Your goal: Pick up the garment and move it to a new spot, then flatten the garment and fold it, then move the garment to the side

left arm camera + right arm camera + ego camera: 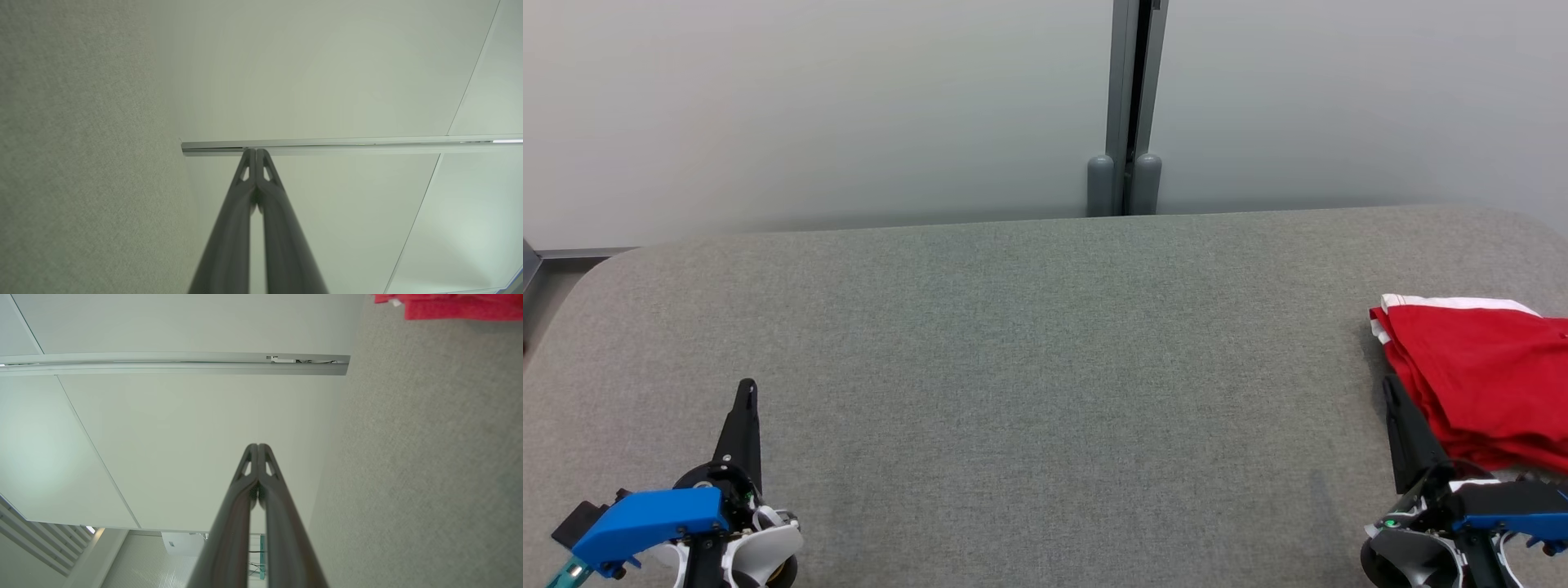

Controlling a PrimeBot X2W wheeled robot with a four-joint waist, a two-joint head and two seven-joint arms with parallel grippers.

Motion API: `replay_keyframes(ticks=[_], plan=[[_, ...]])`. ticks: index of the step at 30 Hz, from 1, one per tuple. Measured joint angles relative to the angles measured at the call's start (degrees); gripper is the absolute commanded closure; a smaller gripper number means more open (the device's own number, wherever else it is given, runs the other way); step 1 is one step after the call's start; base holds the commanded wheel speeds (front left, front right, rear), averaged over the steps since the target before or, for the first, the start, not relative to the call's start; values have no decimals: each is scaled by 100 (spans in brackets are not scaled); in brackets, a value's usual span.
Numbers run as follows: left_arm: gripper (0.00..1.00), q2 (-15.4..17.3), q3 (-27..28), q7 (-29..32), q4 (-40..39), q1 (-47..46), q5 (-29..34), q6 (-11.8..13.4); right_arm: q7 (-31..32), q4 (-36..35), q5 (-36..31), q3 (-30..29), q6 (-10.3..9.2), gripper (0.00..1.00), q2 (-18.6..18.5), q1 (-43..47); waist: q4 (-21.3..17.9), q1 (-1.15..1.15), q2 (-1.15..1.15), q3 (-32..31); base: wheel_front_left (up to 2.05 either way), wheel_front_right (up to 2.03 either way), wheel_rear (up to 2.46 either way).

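While the head view takes in the red garment point(1478, 384) lying folded at the far right of the grey table point(1045, 351), the right wrist view catches just a red strip of it in a top corner. From its middle to its rounded left end the table lies open. Both arms sit low at the near edge, fingers toward the wall point(849, 98) — the left gripper point(747, 385) clenched on nothing, the right gripper point(1387, 384) pinched shut too, just beside the garment's left edge.

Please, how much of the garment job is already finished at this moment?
Seemingly done: the red garment with white trim lies folded at the right edge of the grey fabric table. In hand: nothing; left gripper and right gripper are shut, empty. Left: apparently nothing.
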Motion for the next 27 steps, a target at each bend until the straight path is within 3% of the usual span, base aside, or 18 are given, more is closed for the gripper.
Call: replay_keyframes(ticks=[27], plan=[[100, 0, 0, 0, 0, 0, 0, 0, 0, 0, 0, 0, 0, 100, 0, 0, 0, 0, 0, 0, 0, 0, 0]])
